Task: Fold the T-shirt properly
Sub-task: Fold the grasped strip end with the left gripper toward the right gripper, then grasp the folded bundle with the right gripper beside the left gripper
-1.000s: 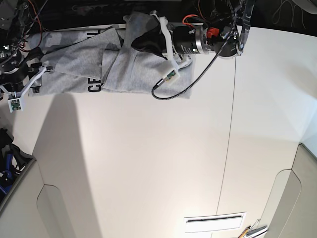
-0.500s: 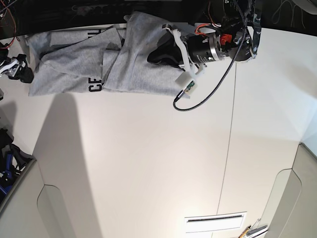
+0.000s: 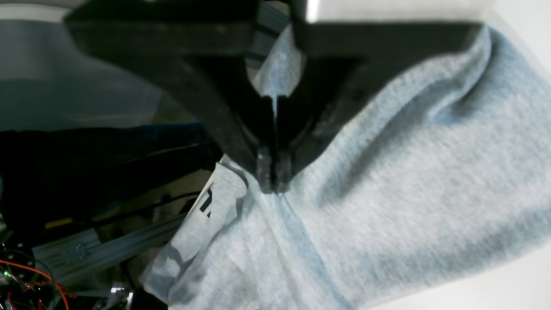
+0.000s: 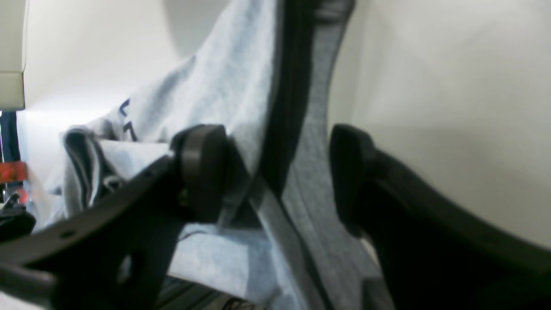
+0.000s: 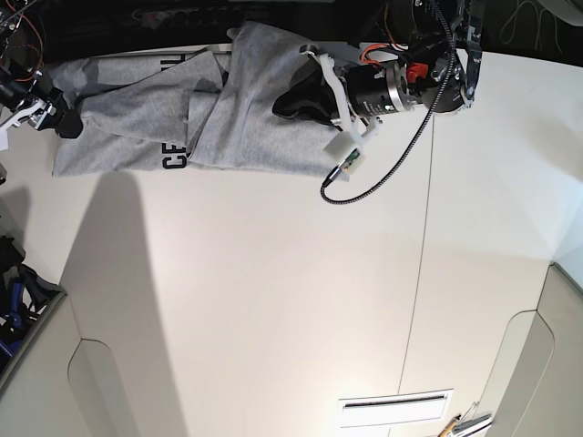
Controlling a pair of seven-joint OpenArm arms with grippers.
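The light grey T-shirt lies crumpled along the table's back edge, with black lettering showing near its front edge. My left gripper is above the shirt's right part. In the left wrist view the left gripper is shut on nothing above the T-shirt, jaws pressed together. My right gripper is at the shirt's left edge. In the right wrist view the right gripper is open, with a fold and hem of the T-shirt between its two pads, one pad against the cloth.
A black cable loops from the left arm onto the white table. A seam runs down the table. A slot lies near the front edge. Wires and frame parts sit behind the back edge. Blue and black gear sits off the left edge.
My right gripper has moved right, onto the shirt's left edge. My left arm shifted right a second ago and has since held nearly still.
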